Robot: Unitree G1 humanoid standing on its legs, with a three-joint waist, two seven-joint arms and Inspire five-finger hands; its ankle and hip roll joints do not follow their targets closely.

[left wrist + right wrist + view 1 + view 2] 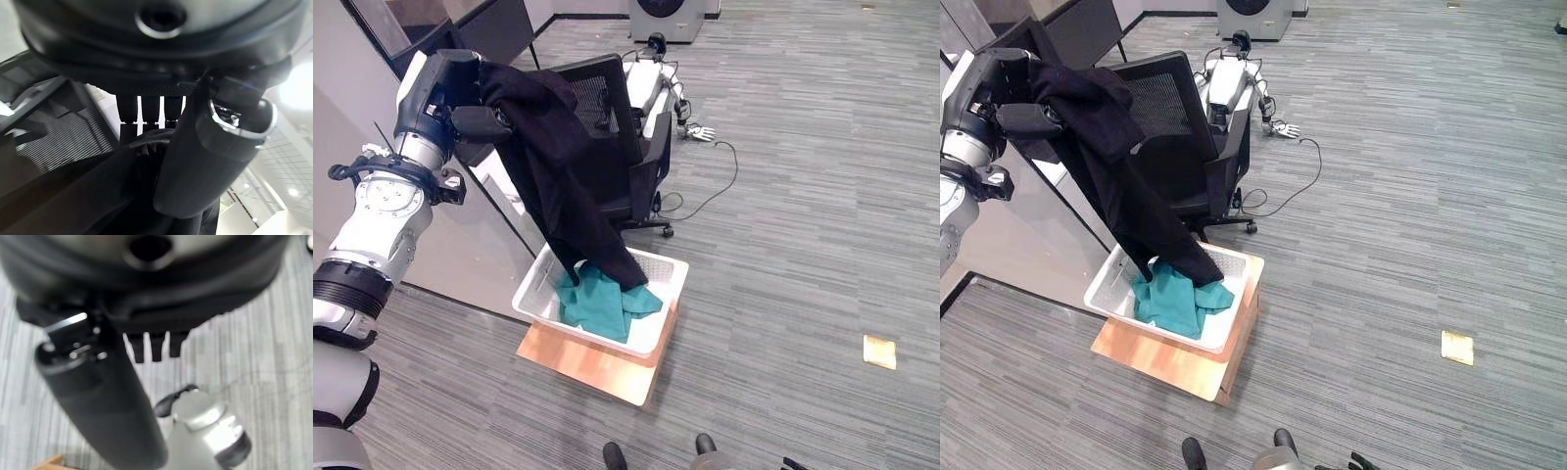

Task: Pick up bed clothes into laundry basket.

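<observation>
At the far left my left hand (475, 117) is raised high, its fingers (146, 110) curled round the bunched top of a black garment (558, 171). The garment hangs down and to the right from that grasp, long axis slanting, and its lower end already lies inside the white laundry basket (533, 289) below and to the right, touching a teal cloth (602, 304) heaped there. So the basket lies down and to the right of my hand; I judge that lowering and letting go will put it in. The basket stands on a low wooden board (592, 364) on the grey floor (803, 245).

Just behind the hanging cloth stands a black office chair (626, 147); the garment could brush or snag on its backrest. Further right, my right hand (151, 345) hangs over bare floor, fingers straight and holding nothing. A small yellow scrap (879, 351) lies well apart.
</observation>
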